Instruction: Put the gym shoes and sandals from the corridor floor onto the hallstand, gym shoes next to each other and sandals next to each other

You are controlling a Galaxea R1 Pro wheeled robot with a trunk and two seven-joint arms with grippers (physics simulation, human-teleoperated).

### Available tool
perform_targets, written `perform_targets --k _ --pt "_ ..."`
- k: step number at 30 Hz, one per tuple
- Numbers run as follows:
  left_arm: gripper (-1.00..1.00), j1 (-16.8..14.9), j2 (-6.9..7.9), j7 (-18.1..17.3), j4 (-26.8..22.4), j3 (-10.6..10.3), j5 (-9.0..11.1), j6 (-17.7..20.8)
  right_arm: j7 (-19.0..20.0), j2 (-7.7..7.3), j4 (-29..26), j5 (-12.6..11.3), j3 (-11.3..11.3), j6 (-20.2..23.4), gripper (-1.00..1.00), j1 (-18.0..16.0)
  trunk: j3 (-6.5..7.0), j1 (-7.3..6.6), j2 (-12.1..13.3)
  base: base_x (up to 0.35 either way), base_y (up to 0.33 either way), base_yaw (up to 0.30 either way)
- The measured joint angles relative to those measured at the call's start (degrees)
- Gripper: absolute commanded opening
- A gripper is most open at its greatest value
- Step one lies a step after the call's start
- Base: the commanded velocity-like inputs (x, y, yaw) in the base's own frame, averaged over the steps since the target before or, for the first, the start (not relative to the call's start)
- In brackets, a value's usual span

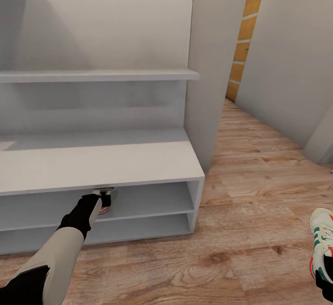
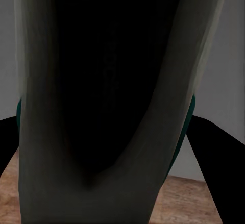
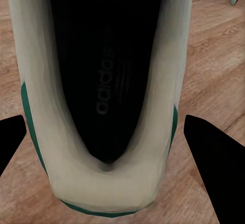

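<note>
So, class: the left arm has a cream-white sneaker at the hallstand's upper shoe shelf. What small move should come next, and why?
Probably open the left gripper and release the cream-white, green-striped sneaker: it already sits inside the pale grey hallstand's upper shelf opening, off the wood floor.

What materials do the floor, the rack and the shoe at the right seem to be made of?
Floor: looks like wood planks or laminate, matte; brown grain and plank seams show.
Rack: probably painted board, pale grey, smooth, no grain visible.
Shoe: cream upper, perhaps leather or synthetic, with green stripes and laces; the render leaves it open.
</note>
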Motion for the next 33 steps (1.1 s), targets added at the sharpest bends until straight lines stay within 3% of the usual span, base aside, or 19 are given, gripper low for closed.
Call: perform_targets --k 13,14,24,33 --pt "-1.00 0.00 0.16 -0.07 0.00 0.06 0.00 -0.09 0.00 0.00 0.00 0.00 0.02 0.00 -1.00 -0.01 0.00 0.00 0.00 0.016 0.000 0.000" --pt "1.00 0.00 0.17 -0.03 0.12 0.03 -0.04 -0.09 0.00 0.00 0.00 0.01 0.01 0.00 -1.00 -0.01 0.00 0.00 0.00 0.000 0.000 0.000" --pt "1.00 0.07 0.27 -0.16 -0.22 0.23 -0.01 -0.29 0.01 0.00 0.00 0.02 0.05 0.00 -1.00 0.00 0.00 0.00 0.00 -0.011 0.002 0.000" --pt "1.00 0.08 0.26 -0.22 -0.35 0.26 0.07 -0.41 0.00 0.00 0.02 0.04 0.05 -0.01 -1.00 0.00 0.00 0.03 0.00 -0.286 0.069 0.000"
